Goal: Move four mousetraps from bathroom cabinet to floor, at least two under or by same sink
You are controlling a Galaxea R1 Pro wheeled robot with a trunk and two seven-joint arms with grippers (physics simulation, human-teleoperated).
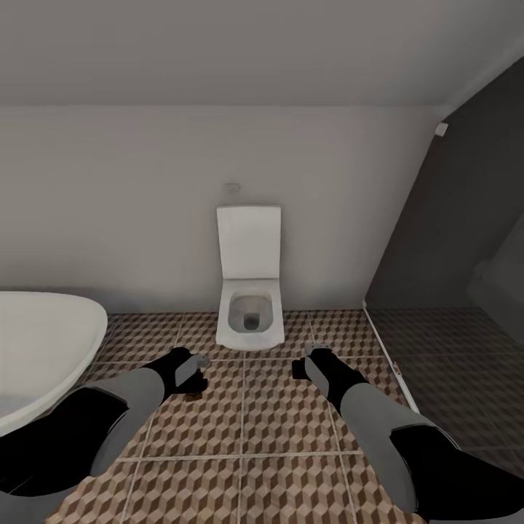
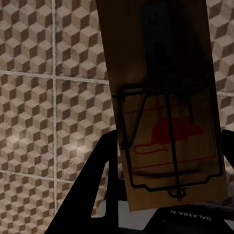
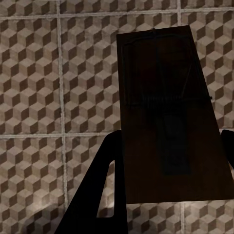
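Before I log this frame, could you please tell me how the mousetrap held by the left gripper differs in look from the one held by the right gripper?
The brown wooden mousetrap in the left gripper shows a red mouse mark; the mousetrap in the right gripper shows none and looks darker. The left one's coil spring lies just beyond the fingertips, near mid-board like the right one's. Both are flat rectangular boards with dark wire, held between dark fingers over the cube-patterned tile floor.

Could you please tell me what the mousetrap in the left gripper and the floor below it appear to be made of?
The mousetrap looks like a flat board of light brown wood with a matte finish, bearing a printed red mouse and dark wire parts that seem to be metal. The bathroom floor appears to be hard tile, perhaps ceramic: large squares with a brown, beige and white cube pattern, pale grout lines and a faint sheen.
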